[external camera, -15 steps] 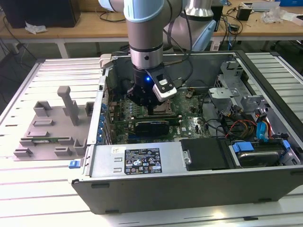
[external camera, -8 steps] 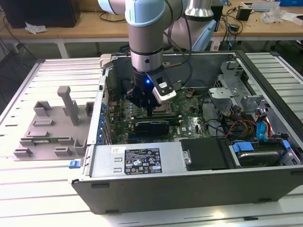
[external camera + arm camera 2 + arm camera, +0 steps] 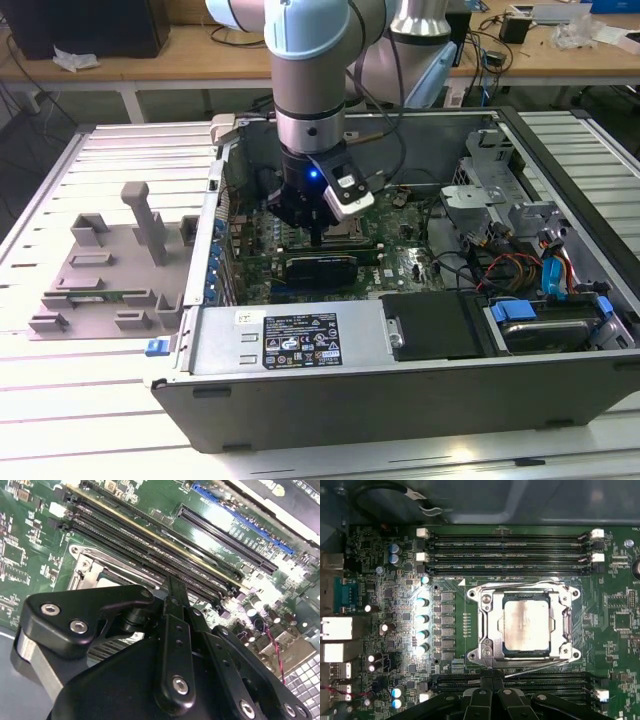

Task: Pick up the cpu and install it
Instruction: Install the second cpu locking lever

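The arm reaches down into the open computer case (image 3: 400,370) lying on the slatted table (image 3: 60,420), its end effector (image 3: 316,237) hanging just above the green motherboard (image 3: 380,580). In the first wrist view the cpu (image 3: 526,625) lies flat inside the metal socket frame (image 3: 485,625), silver top up, between the two banks of memory slots (image 3: 510,545). The end effector's fingers (image 3: 492,687) are pressed together with nothing between them, their tips just beside the socket frame's edge. A grey plastic fixture (image 3: 110,265) sits on the table outside the case, toward the exterior view's left.
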You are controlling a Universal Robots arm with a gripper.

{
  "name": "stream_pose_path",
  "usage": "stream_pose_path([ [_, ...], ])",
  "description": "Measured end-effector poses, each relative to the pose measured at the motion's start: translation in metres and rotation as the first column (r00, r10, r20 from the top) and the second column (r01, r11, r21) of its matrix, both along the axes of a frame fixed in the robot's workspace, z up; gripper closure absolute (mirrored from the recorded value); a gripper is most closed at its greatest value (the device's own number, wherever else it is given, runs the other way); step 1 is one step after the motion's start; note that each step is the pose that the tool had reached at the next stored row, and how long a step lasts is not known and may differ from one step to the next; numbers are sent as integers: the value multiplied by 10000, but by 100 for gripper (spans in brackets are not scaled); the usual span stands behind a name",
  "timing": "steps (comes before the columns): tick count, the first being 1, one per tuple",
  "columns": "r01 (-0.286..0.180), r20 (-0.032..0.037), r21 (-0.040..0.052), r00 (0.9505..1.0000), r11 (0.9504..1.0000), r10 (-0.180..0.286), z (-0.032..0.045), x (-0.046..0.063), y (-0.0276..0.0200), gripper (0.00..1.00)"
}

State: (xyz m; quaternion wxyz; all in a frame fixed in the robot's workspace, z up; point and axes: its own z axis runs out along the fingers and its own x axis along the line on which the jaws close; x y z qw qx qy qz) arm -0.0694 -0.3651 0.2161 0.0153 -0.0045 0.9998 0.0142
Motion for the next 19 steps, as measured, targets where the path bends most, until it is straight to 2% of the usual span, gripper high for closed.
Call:
stream_pose_path([
  [2,-221,0,10,9998,9998,221,-1,-4,-7,89],
  [4,-297,6,183,9996,9994,297,-1,-14,-47,89],
  [5,-304,9,304,9995,9991,304,-2,-16,-62,89],
  [6,-306,17,551,9995,9980,306,-3,-19,-83,89],
  [7,-308,21,725,9995,9969,307,-3,-21,-95,89],
  [8,-310,32,1035,9995,9941,309,-4,-24,-116,89],
  [9,-312,38,1209,9995,9922,310,-5,-25,-132,89],
  [10,-314,41,1332,9995,9906,311,-6,-26,-152,89],
  [11,-315,46,1475,9995,9886,312,-8,-26,-191,89],
  [13,-315,51,1631,9995,9861,311,-10,-27,-279,89],
  [15,-318,55,1780,9995,9835,313,-11,-27,-303,89],
  [17,-332,66,2134,9994,9764,326,-24,-30,-316,89],
  [19,-335,69,2233,9994,9742,327,-42,-33,-329,89],
])
